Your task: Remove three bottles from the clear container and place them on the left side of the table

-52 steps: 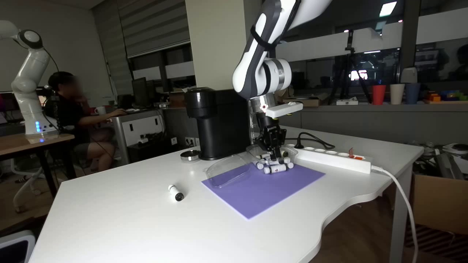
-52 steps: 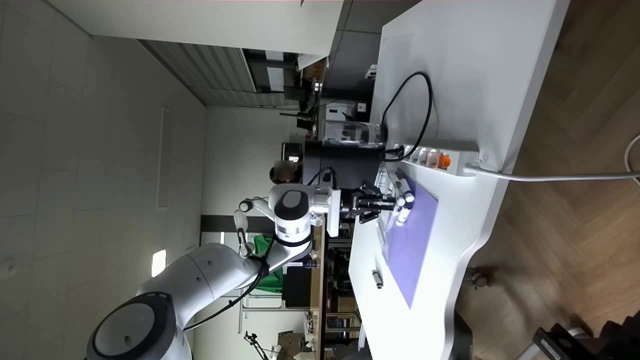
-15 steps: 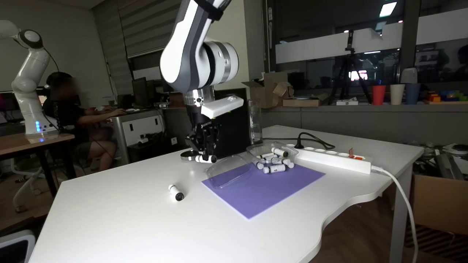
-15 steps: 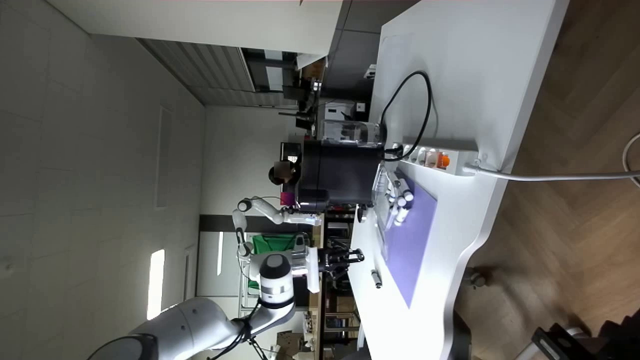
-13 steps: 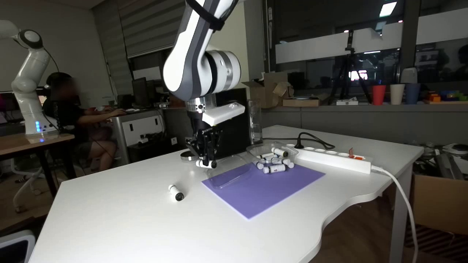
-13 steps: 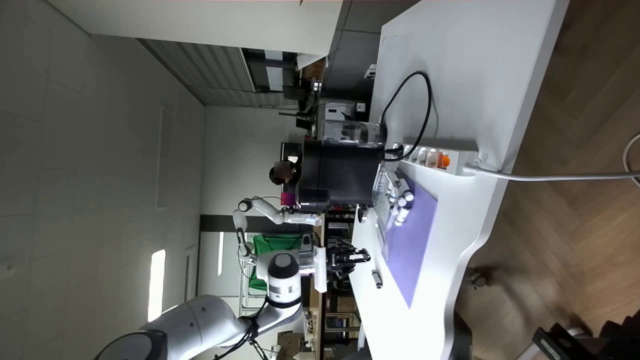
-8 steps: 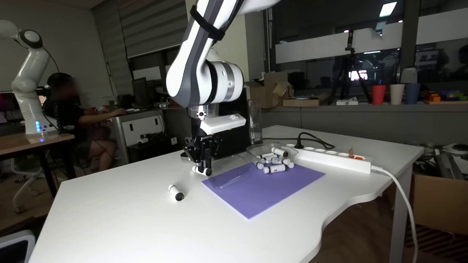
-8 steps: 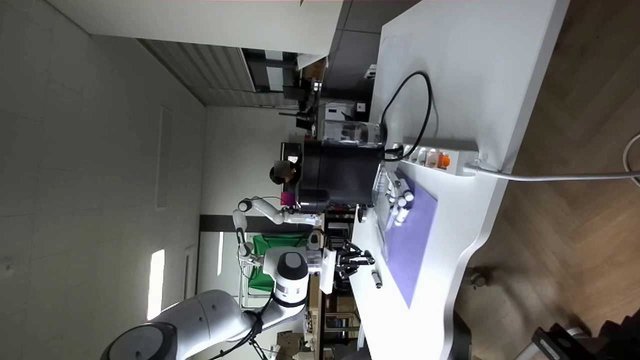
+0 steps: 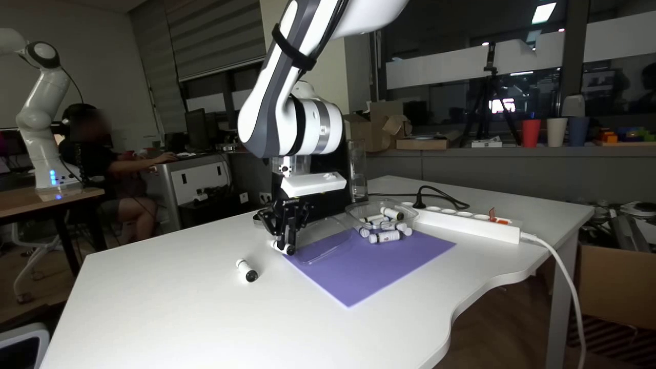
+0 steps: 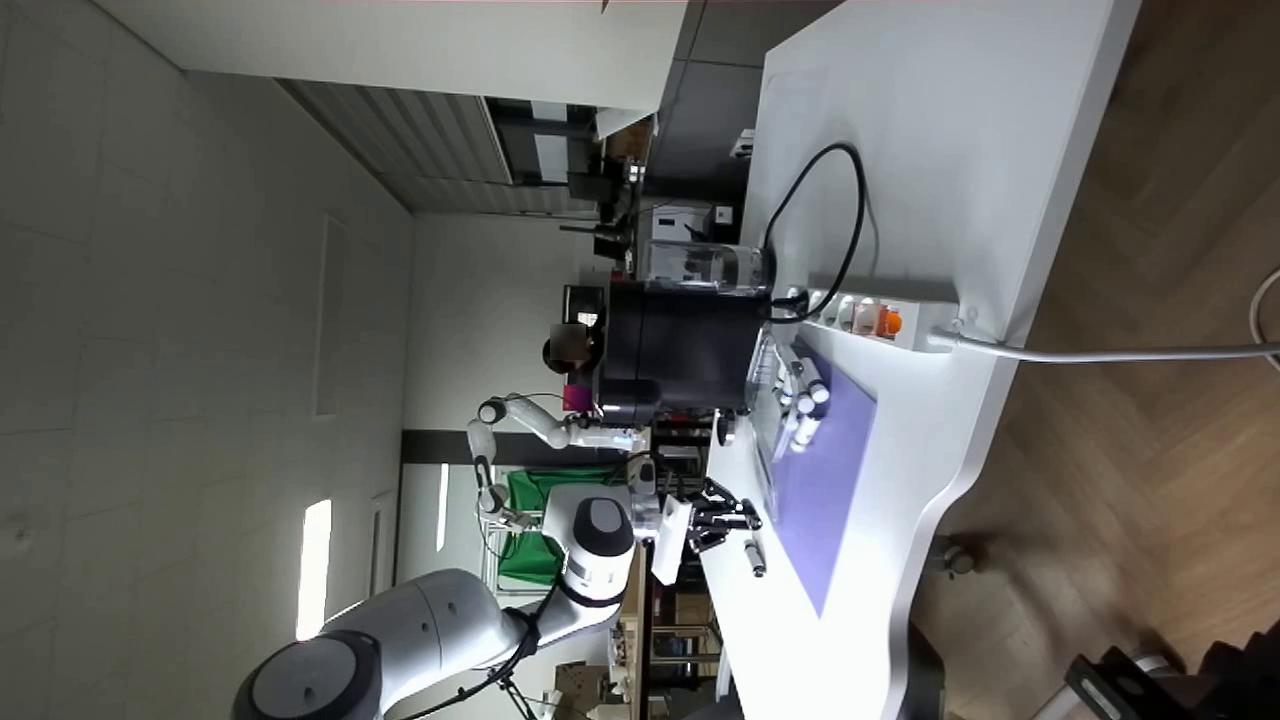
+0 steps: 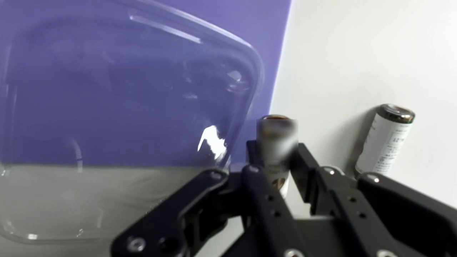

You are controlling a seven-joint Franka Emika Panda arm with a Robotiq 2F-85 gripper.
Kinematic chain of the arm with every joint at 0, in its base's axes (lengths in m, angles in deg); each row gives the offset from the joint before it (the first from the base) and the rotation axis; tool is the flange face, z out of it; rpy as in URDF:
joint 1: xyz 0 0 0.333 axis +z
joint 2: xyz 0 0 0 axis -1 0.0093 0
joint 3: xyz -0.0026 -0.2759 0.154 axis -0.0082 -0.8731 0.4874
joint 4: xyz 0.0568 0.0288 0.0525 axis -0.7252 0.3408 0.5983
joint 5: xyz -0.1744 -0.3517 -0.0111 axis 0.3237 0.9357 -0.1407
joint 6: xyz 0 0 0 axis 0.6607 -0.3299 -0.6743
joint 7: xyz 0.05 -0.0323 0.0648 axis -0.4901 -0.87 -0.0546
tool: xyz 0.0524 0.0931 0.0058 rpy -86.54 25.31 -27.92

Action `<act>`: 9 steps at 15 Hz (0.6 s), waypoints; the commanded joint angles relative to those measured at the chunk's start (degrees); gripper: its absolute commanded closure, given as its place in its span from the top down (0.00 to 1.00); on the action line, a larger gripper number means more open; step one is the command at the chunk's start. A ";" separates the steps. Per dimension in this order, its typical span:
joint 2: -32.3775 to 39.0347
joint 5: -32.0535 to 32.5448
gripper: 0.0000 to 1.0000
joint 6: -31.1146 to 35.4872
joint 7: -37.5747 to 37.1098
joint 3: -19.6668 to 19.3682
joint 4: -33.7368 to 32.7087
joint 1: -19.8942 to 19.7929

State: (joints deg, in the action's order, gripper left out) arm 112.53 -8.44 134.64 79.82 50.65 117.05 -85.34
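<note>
My gripper (image 9: 285, 245) is shut on a small white bottle (image 9: 282, 249), low over the white table (image 9: 205, 312) just left of the purple mat. Whether the bottle touches the tabletop I cannot tell. In the wrist view the held bottle (image 11: 282, 178) sits between both fingers (image 11: 303, 162), its dark end pointing away. Another bottle (image 9: 247, 270) lies on its side nearby, also seen in the wrist view as a labelled bottle (image 11: 385, 146) to the right. The clear container (image 9: 353, 211) stands at the back of the mat, with several bottles (image 9: 385, 236) in it or against it.
An empty transparent tray or lid (image 9: 323, 245) lies partly on the purple mat (image 9: 369, 277), close beside my gripper. Behind stand the black machine (image 10: 690, 340) and a clear cylinder (image 9: 357, 169). A white power strip (image 9: 466, 225) with cables runs along the back right.
Since the earliest frames my gripper has left the container and come left with a bottle. Over the last second it has sunk toward the tabletop, slightly nearer the lying bottle.
</note>
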 commanded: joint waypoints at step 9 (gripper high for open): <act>1.85 0.03 0.79 -1.56 0.55 1.72 -3.76 0.10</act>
State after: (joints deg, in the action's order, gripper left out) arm 116.06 -8.82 134.59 80.72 52.52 113.43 -85.49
